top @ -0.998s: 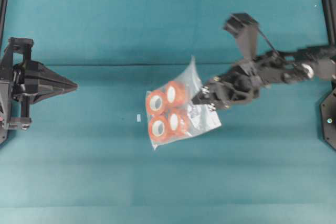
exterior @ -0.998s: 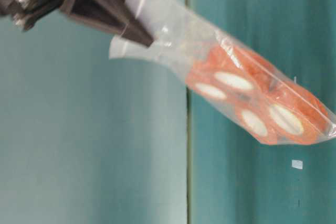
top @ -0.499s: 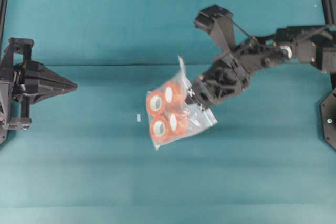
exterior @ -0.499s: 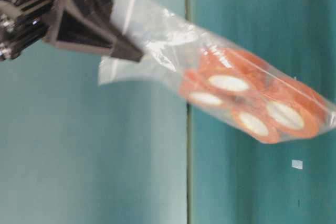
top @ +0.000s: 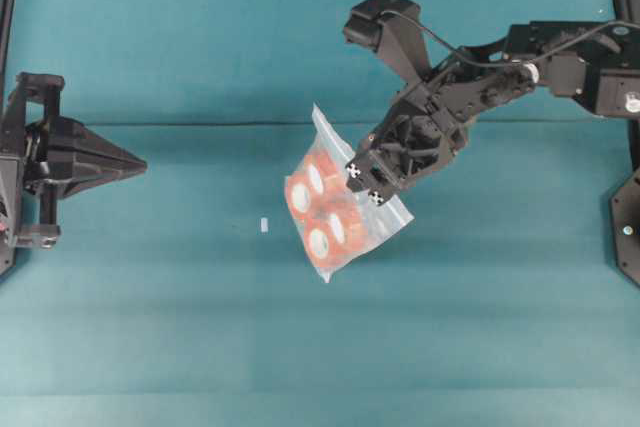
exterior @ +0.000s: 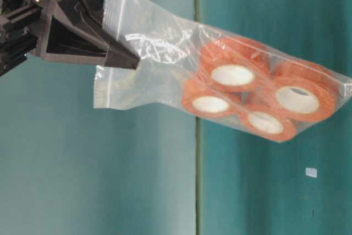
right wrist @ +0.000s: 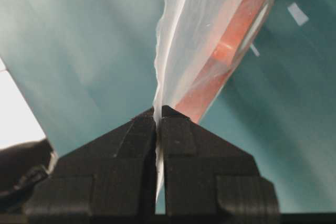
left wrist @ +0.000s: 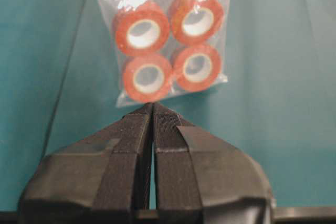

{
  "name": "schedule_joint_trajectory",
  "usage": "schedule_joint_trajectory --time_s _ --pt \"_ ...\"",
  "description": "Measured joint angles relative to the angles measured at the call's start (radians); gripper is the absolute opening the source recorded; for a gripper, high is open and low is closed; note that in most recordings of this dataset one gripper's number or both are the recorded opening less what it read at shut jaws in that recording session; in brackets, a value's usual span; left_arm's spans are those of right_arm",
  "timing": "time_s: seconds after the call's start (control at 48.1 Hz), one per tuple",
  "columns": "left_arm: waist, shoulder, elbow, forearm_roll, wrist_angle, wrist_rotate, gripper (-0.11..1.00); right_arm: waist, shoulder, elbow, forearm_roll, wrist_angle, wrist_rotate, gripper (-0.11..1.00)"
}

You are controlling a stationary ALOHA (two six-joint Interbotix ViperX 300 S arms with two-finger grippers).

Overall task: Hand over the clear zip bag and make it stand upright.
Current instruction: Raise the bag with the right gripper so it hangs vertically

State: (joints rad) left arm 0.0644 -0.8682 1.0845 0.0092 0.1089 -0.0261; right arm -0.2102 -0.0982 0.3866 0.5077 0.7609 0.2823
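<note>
I have the clear zip bag off the table, hanging from the right gripper, whose jaws are pinched together on the empty film at one end of the bag. The right wrist view shows the plastic sheet squeezed edge-on between the pads. The four orange rolls sit bunched at the far end of the bag from that grip, so all the weight hangs away from the pinch.

The left gripper waits well away from the bag, toward the left edge of the table, jaws pressed together with nothing between them. From its wrist camera the bag faces it flat-on, rolls nearest the fingertips.

My worries from here:
- The grip is on thin, slick film only. I judge a quick swing could let the rolls tug the sheet out of the pads.
- The left jaws must part before the bag arrives, or the fingertips will just push it.
- If the left side grabs across the rolls instead of film, the hold may be poor and roll off.
- Releasing the right side before the left has a firm pinch would drop the bag flat.
- Standing it up needs the rolls settled evenly at the bottom; lopsided, I expect it to topple.
</note>
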Motion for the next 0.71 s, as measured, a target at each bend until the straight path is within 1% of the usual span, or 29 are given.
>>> schedule_joint_trajectory --time_s 0.083,0.146,0.478,0.707 --pt "-0.002 0.002 0.000 0.000 0.000 0.000 -0.01 0.002 0.009 -0.017 -0.015 0.025 -0.009 0.00" --pt "-0.002 0.005 0.000 0.000 0.000 0.000 -0.01 -0.002 0.017 -0.035 -0.021 0.038 -0.029 0.01" --pt "-0.002 0.014 0.000 0.000 0.002 0.000 -0.01 -0.012 0.058 -0.123 -0.026 0.095 -0.095 0.00" --pt "0.000 0.014 0.000 0.000 0.000 0.000 -0.01 -0.017 0.064 -0.132 -0.026 0.124 -0.164 0.00"
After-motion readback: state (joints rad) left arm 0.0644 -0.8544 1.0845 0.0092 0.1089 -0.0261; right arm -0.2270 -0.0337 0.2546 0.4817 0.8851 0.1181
